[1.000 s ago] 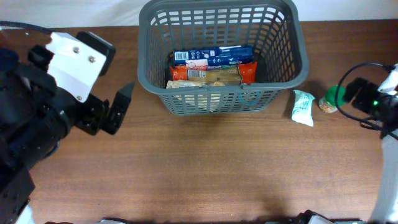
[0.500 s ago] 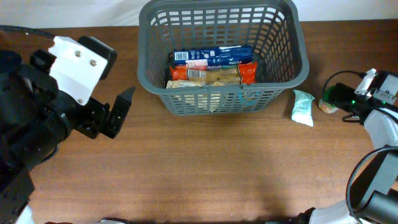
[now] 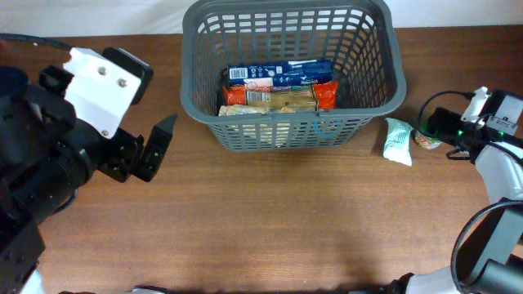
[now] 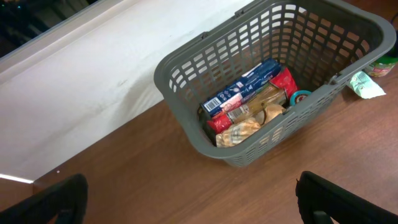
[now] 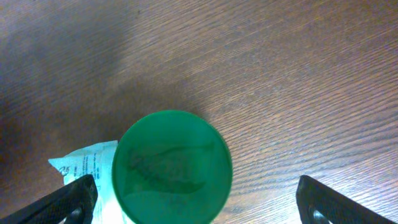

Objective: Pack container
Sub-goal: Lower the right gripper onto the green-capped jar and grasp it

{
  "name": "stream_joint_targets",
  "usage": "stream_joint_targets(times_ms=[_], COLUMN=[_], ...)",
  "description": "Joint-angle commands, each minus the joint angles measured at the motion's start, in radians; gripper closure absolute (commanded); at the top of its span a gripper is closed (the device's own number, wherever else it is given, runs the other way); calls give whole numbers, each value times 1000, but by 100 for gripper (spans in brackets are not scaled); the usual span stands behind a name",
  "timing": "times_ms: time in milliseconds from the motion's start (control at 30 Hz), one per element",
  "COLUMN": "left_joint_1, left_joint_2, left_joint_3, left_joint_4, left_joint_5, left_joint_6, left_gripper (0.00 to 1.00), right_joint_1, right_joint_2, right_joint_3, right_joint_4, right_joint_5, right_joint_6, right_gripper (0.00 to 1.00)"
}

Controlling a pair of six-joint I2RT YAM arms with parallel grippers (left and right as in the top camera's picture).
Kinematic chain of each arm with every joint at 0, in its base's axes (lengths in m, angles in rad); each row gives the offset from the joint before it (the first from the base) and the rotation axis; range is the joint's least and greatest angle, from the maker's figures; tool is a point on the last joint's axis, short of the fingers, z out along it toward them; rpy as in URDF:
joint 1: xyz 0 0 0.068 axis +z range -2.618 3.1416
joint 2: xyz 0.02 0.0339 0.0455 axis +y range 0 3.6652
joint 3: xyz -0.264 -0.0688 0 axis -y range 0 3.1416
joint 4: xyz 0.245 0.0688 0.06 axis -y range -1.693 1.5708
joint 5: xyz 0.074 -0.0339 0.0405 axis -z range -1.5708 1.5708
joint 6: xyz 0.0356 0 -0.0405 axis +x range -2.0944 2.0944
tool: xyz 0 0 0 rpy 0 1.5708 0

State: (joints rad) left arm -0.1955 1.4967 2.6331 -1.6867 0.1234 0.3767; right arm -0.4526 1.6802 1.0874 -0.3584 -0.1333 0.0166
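Note:
The dark grey basket (image 3: 196,98) stands at the back middle of the table, with a blue packet (image 3: 282,74), a red packet (image 3: 325,92) and a tan packet (image 3: 270,103) inside; it also shows in the left wrist view (image 4: 186,118). A green-lidded jar (image 5: 171,167) stands right of the basket, next to a pale mint packet (image 3: 398,140). My right gripper (image 5: 199,202) is open, directly above the jar lid, its fingers wide on either side. The jar is mostly hidden under it in the overhead view (image 3: 425,137). My left gripper (image 3: 155,145) is open and empty, left of the basket.
The mint packet (image 5: 78,171) lies against the jar's left side and shows at the far right of the left wrist view (image 4: 367,85). A white surface (image 4: 74,81) runs behind the table's back edge. Bare wood table (image 3: 278,220) fills the front.
My right gripper has moved left, over the green-lidded jar, covering most of it from above. The left arm has shifted only slightly.

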Motion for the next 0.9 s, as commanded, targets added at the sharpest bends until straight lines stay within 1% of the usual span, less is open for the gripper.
stream_joint_targets(times_ms=[0, 100, 233, 300, 700, 733, 867], left_joint_1=[5, 5, 5, 5, 5, 5, 5], left_joint_2=[-5, -5, -5, -5, -5, -5, -5], left_joint_3=[-1, -1, -1, -1, -1, -1, -1], left_joint_4=[0, 0, 0, 0, 0, 0, 0], left_joint_5=[11, 11, 11, 11, 11, 11, 11], left_joint_6=[-10, -10, -10, -10, -10, -10, -10], left_gripper=[1, 1, 1, 1, 1, 1, 1], right_joint_1=[44, 60, 59, 59, 59, 59, 59], right_joint_2=[-17, 6, 25, 26, 124, 131, 151], right_joint_3=[13, 13, 13, 13, 13, 13, 13], right_joint_4=[2, -3, -4, -3, 27, 27, 28], right_joint_5=[-12, 61, 68, 109, 108, 108, 105], right_joint_6=[-41, -24, -15, 3, 3, 3, 8], right_gripper=[1, 1, 1, 1, 0, 2, 18])
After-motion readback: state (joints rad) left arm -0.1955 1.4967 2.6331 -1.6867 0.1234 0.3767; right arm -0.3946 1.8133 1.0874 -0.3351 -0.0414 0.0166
